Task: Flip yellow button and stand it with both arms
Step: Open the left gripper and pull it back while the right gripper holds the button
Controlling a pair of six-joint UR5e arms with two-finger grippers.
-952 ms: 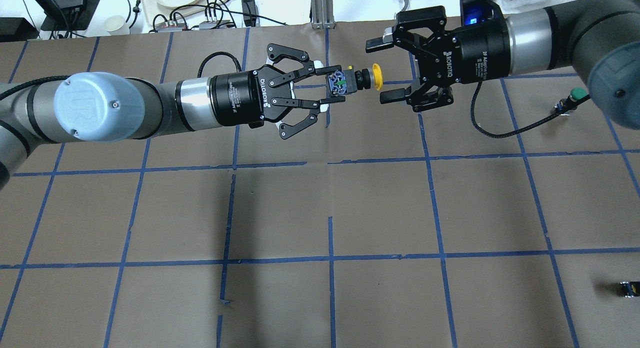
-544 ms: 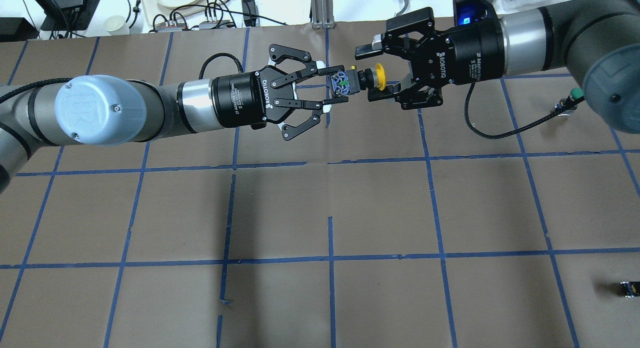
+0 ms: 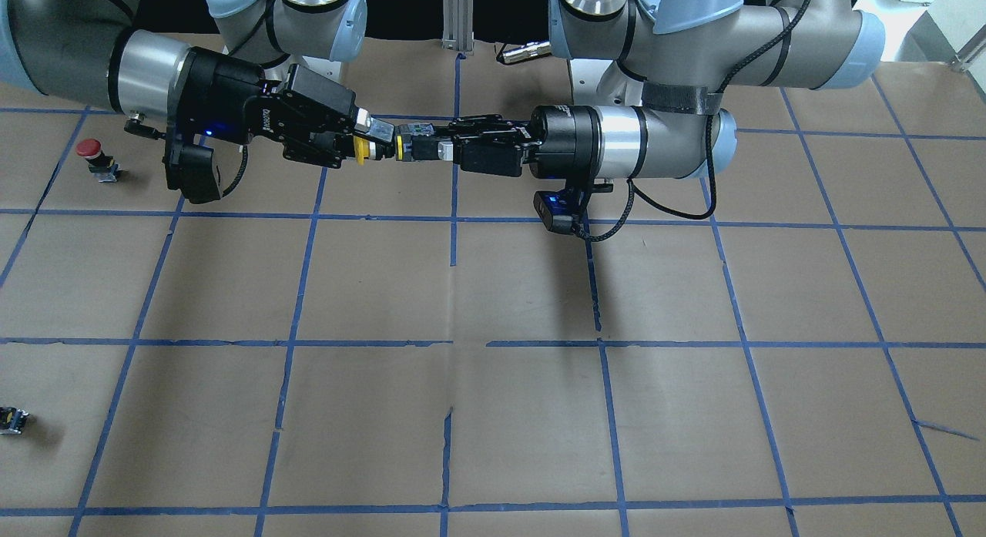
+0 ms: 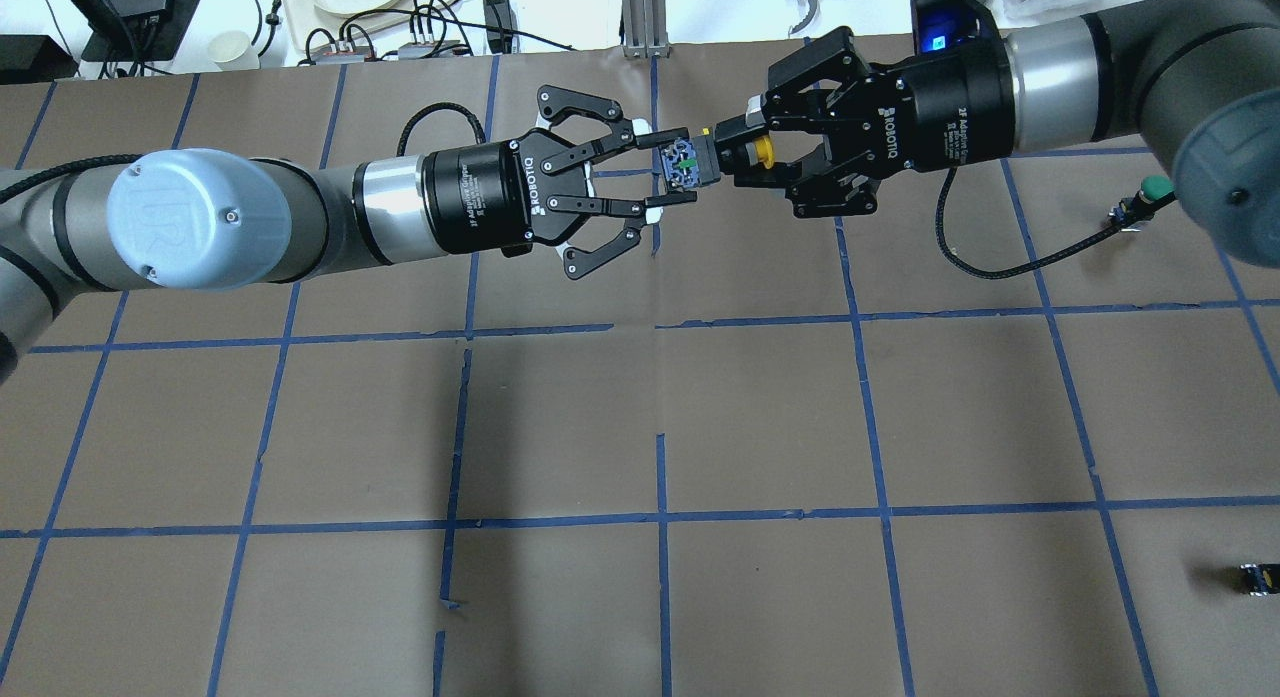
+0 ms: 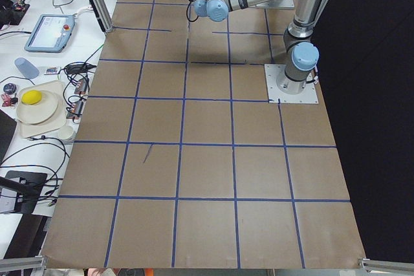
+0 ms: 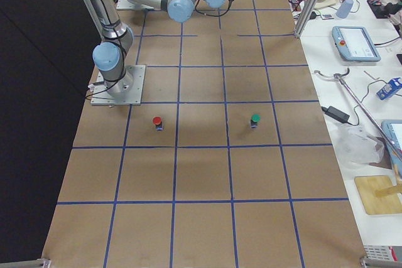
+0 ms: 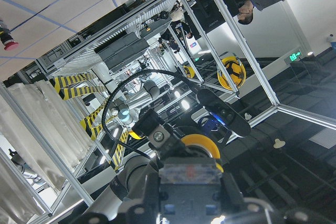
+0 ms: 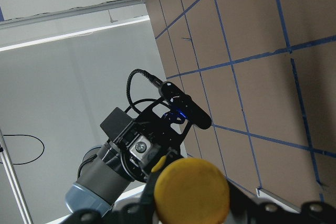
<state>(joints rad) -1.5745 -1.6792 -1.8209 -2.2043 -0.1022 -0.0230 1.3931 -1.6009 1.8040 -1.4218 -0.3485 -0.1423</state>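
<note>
The yellow button (image 4: 690,163) — a small mushroom-head push button with a round yellow cap on a black-and-blue switch body — lay on its side in mid-air above the brown paper-covered table (image 4: 760,417) with its blue tape grid, touching no surface. The black two-finger left gripper (image 4: 668,169) was clamped on the switch body, one finger on each side. Facing it, the black two-finger right gripper (image 4: 745,155) had its fingers drawn in around the cap end and appeared to press on the black neck just behind the cap, so both grippers held the one part. The cap pointed towards the right arm.

In the front-facing view the two grippers met nose to nose, the button (image 3: 400,149) bridging them. On the robot's right a red-capped button (image 3: 91,148) and a green-capped button (image 4: 1155,187) stood upright on the table — both well apart from the grippers.
</note>
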